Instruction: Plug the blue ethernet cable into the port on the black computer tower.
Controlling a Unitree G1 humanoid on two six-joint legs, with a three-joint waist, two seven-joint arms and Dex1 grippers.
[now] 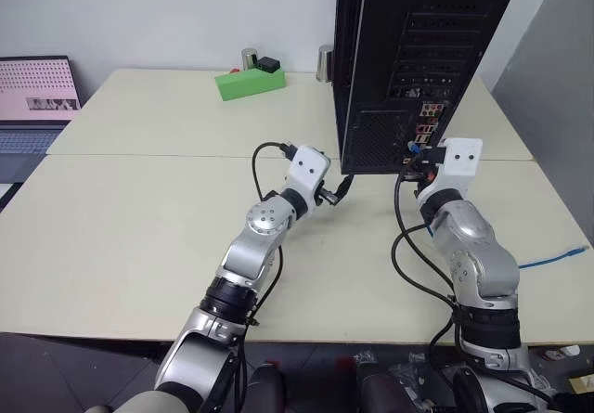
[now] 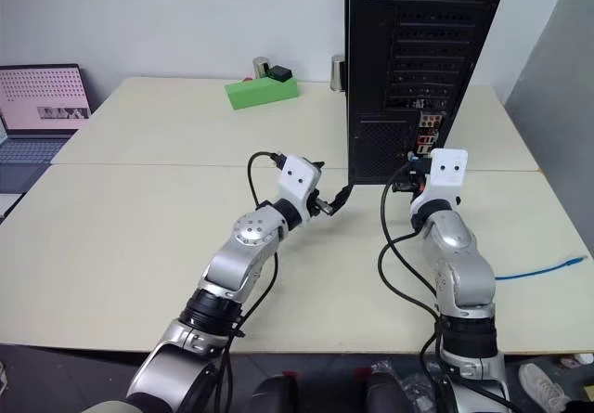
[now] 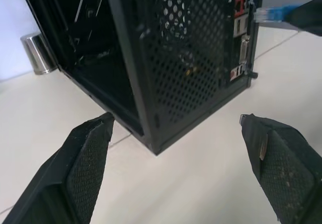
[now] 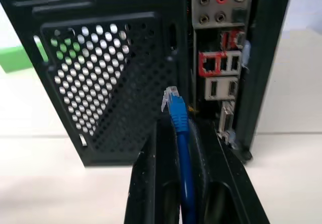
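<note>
The right gripper (image 4: 183, 128) is closed on the blue ethernet cable (image 4: 180, 128). Its two black fingers (image 4: 156, 168) press the cord between them, and the clear plug sticks out a little past the fingertips. The plug points at the rear face of the black computer tower (image 1: 408, 42) and is near it, but it is not yet inside any socket. In the right wrist view it stands in front of the edge of the vent grille (image 4: 100, 78), to the side of the connector strip (image 4: 220, 58), level with its lower sockets. The port (image 4: 207, 63) is, I judge, the small square socket in the red frame on that strip.

The left gripper (image 3: 176, 148) is wide open and holds nothing. It is near the lower corner of the tower.

So the cable is grasped and brought to the tower. What is left is to line up the plug with the port and push it in.

The cord is thin, smooth and flexible. The rest of it trails over the table (image 1: 139, 209) to the robot's right. The plug is small, hard, transparent plastic. The tower is stiff black metal with round holes in the grille. The fingers have a rough, dotted pad surface. The table top is flat, pale and matte.
</note>
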